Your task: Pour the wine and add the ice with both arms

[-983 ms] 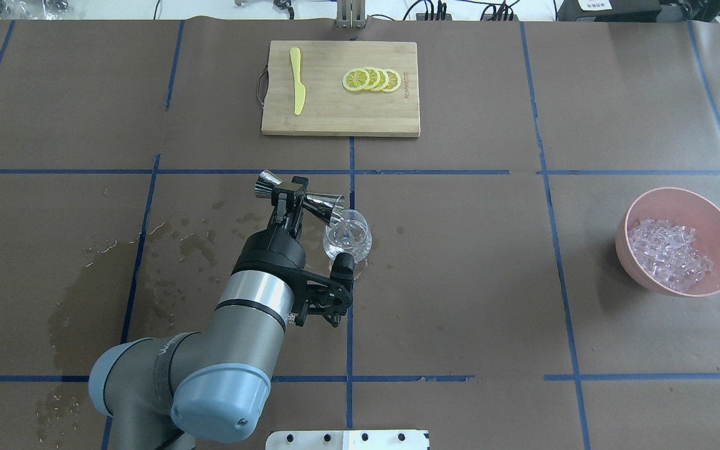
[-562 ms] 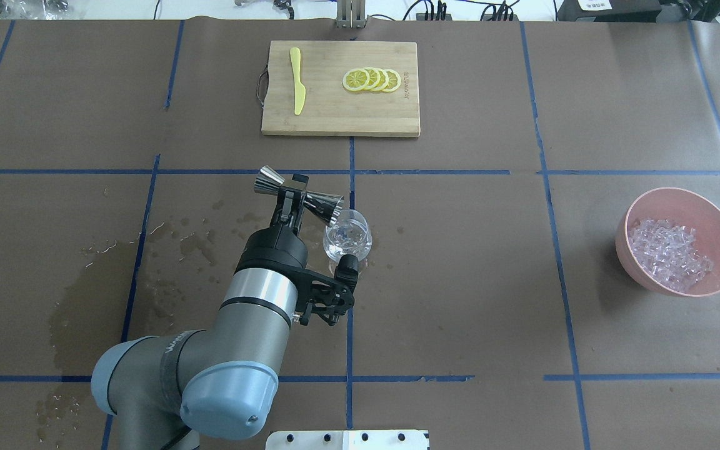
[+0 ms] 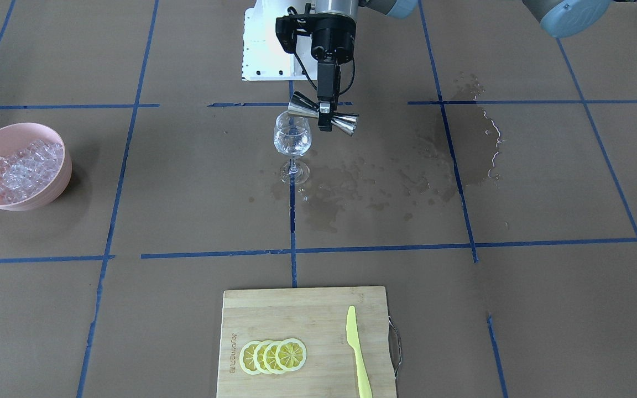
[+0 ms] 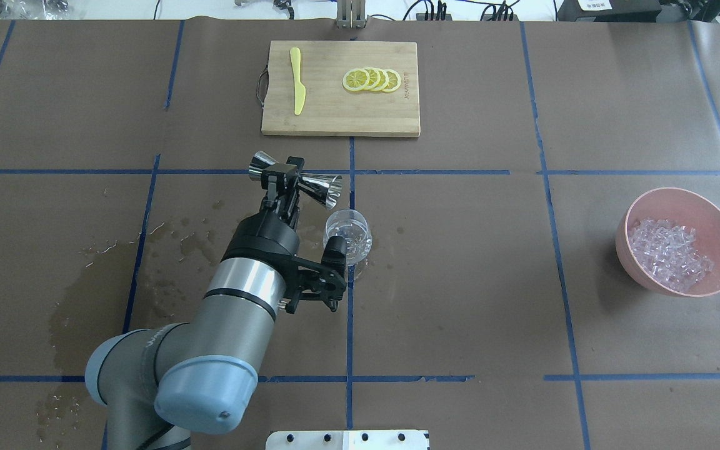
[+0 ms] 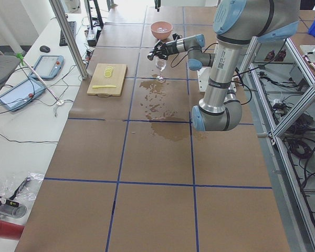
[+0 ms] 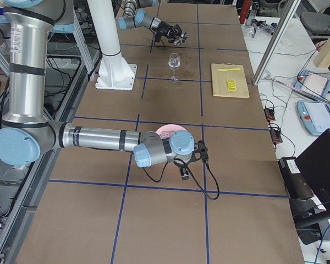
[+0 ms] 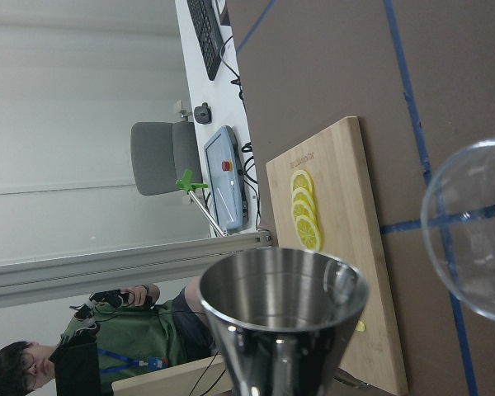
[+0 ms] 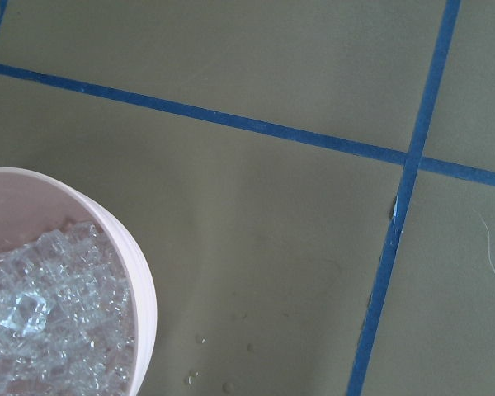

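Your left gripper [image 4: 283, 177] clamps the double-coned steel jigger [image 4: 321, 187] sideways near the clear stemmed glass [image 4: 352, 232]; the right gripper is open and empty.

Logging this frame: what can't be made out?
The glass: liquid level unclear; clear on clear, small in the front view, partly covered by the left arm overhead.
The jigger: any leftover inside unclear; its mouth shows only at a shallow angle in the left wrist view.
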Motion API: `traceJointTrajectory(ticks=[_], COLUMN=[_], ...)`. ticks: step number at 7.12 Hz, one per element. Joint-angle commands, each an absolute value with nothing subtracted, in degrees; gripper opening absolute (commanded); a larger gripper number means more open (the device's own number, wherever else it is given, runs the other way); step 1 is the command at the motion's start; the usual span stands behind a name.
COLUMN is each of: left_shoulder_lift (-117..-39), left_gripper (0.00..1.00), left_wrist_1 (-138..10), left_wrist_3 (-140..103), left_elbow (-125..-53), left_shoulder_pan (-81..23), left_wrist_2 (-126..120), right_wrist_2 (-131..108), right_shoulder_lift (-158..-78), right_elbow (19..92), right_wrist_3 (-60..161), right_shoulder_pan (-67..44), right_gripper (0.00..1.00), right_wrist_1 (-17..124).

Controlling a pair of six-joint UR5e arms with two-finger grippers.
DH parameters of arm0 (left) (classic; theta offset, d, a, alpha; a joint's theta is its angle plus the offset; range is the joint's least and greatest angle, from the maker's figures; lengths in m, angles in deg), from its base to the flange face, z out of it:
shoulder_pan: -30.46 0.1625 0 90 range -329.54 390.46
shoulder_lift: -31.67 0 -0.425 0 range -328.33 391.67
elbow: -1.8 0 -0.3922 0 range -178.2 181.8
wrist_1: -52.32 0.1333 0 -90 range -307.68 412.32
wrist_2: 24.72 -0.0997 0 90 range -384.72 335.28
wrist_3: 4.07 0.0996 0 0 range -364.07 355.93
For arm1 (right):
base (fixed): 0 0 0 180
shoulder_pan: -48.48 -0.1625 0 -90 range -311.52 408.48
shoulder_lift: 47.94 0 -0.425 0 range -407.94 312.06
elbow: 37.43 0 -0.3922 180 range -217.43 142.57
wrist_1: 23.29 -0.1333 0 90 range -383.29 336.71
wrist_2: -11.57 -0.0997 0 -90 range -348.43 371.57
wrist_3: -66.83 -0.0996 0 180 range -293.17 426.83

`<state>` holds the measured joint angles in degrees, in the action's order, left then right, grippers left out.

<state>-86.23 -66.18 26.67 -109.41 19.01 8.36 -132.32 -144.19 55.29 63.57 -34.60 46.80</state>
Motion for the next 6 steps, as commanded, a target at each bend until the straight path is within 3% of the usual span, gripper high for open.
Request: traceJointTrajectory(ticks=[1, 4, 6], left_shoulder_lift=[-73.96, -49.35, -38.88], left_gripper=[0.0, 0.0, 0.0], left_wrist_1=[-86.7, -127.1, -135.4], left_wrist_3=[18.84, 9.06, 1.06], left_elbow=[-109.3, -105.64, -101.66], left_shoulder_pan=[18.33, 18.24, 18.33], left_wrist_2=[8.33, 6.76, 7.01], right_wrist_2=[-132.13, -131.78, -131.78], right_shoulder_lift=[-143.04, -143.13, -143.22], right_elbow=[55.3, 55.03, 55.03], right_wrist_3=[58.06, 55.93, 55.93], right_shoulder_pan=[-33.44, -33.08, -33.08], right_gripper=[1.0, 1.0, 1.0], right_wrist_1=[43.18, 40.61, 39.29])
